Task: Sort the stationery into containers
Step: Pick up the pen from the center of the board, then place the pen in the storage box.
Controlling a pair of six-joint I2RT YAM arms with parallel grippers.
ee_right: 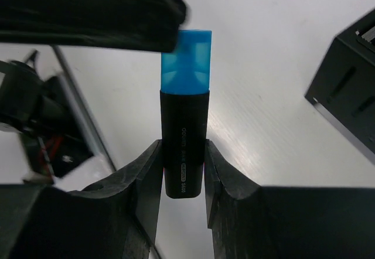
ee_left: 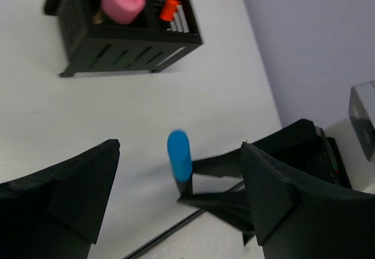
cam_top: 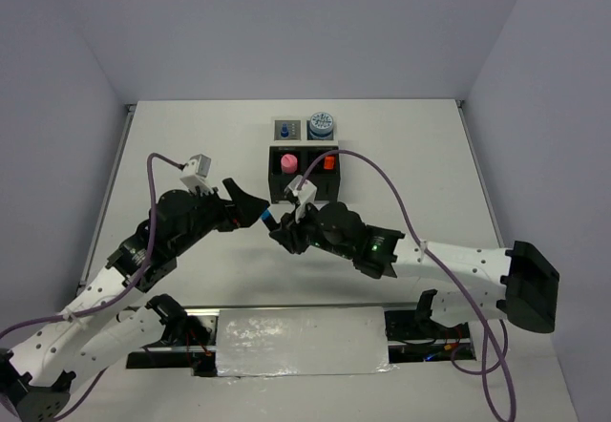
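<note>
Blue-capped highlighter (ee_right: 183, 136) is clamped by its black barrel between the right gripper's (ee_right: 183, 159) fingers, cap pointing outward, over the white table (cam_top: 191, 136). The left gripper (ee_left: 179, 159) flanks the cap, fingers wide apart. At 12 o'clock in the top view stands the black box (cam_top: 304, 188), holding a pink marker (cam_top: 287, 162) and an orange-capped highlighter (cam_top: 329, 163).
</note>
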